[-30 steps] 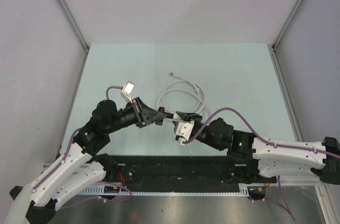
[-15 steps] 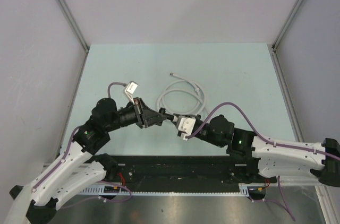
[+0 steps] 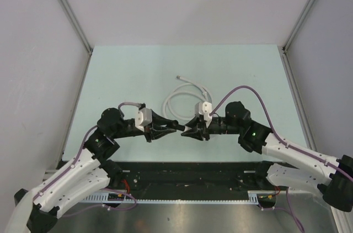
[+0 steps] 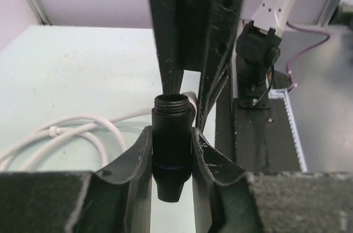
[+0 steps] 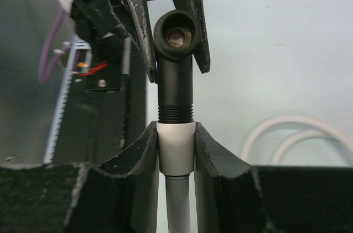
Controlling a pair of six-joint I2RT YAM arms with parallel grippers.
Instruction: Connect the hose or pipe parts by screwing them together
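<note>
**Black fitting (image 3: pixel 181 127) meets white collar (image 5: pixel 176 150) between the two grippers**

Pale green table (image 3: pixel 121 73) lies bare to the left, where the left arm reaches in from the near edge toward the middle. The left gripper (image 4: pixel 172 144) is closed tight on the black fitting. In the left wrist view its two fingers press the dark body from both sides, and the threaded open end points away toward the other arm.

In the top view the fitting sits at the centre of the table's near half, raised off the surface. It bridges the small gap between the two sets of fingertips, which point at each other almost in line.

Just right of it, the right gripper (image 5: pixel 176 139) is closed on the white collar, one finger on each side. A length of white tube runs back from the collar between the fingers. In the right wrist view the black threads sit directly against the collar's rim and line up with it. The fitting's other end, a round opening, faces that camera between the left gripper's fingers. I cannot tell whether any thread has entered the collar.

Behind the grippers, the white tubing (image 3: pixel 179 98) lies on the table in a loose loop. One free end with a small fitting (image 3: pixel 178 77) points toward the far side. Farther right, a purple cable (image 3: pixel 242 90) arches over the right arm's wrist.
</note>
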